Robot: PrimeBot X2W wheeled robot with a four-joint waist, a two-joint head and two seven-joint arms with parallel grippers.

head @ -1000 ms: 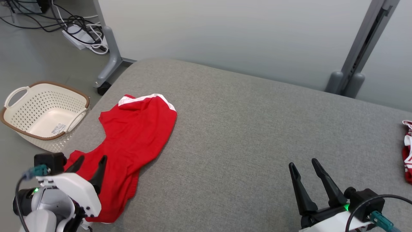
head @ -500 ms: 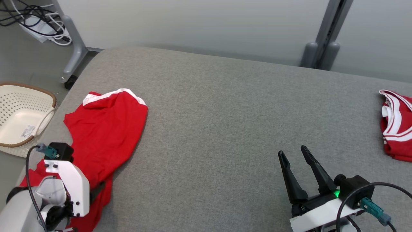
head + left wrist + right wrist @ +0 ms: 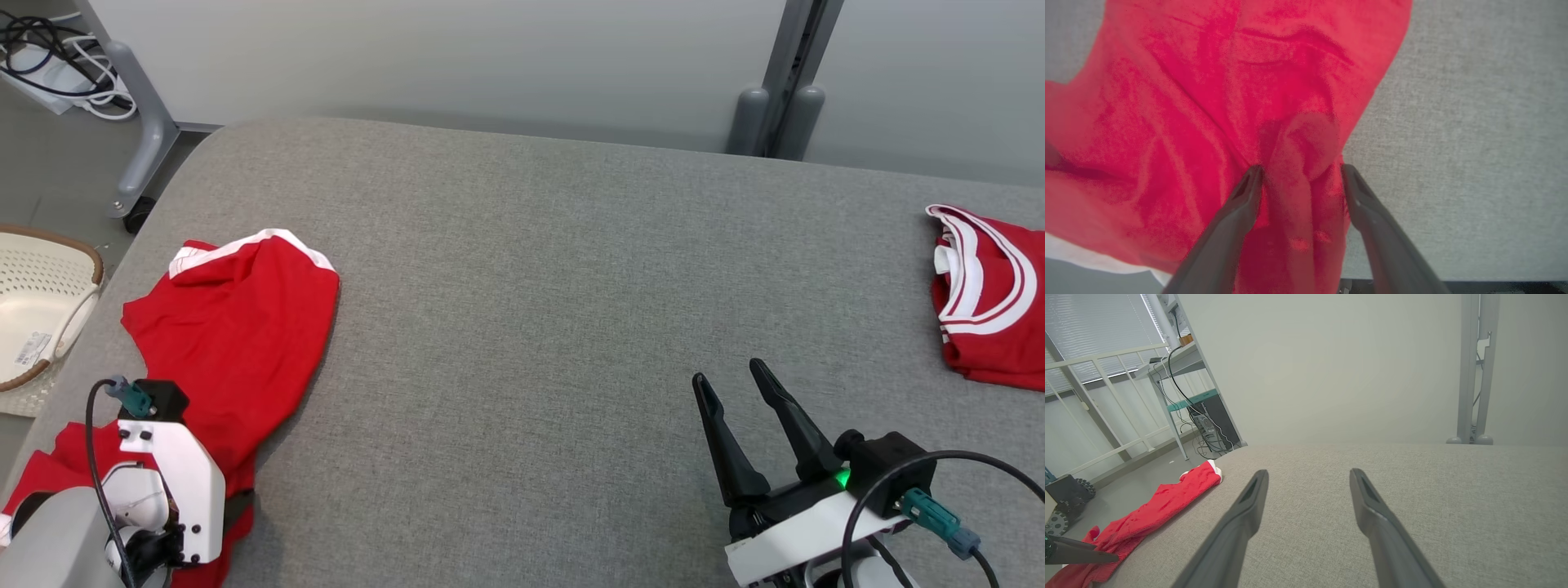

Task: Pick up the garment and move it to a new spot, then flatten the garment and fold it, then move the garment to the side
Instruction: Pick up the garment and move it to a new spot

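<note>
The garment [image 3: 237, 327] is a red shirt with white trim, lying crumpled at the left end of the grey padded table [image 3: 522, 286]. My left gripper [image 3: 1300, 171] points steeply down onto its near part. The jaws are open, both tips press into the cloth, and a raised fold of red fabric stands between them. In the head view its white wrist housing [image 3: 171, 482], black camera and part of a dark finger show over the cloth. My right gripper [image 3: 735, 392] hovers open and empty above bare table at the lower right, far from the garment [image 3: 1155, 506].
A second red and white garment [image 3: 988, 302] lies folded at the table's right edge. A cream laundry basket [image 3: 41, 318] stands on the floor to the left, in front of a grey frame leg [image 3: 147, 139] with cables. A wall and a post [image 3: 775, 82] bound the far side.
The head camera has swung right, bringing more of the folded garment into view. My left gripper has tipped downward onto the red cloth, so its fingers are now mostly hidden in the head view. The right gripper has barely moved.
</note>
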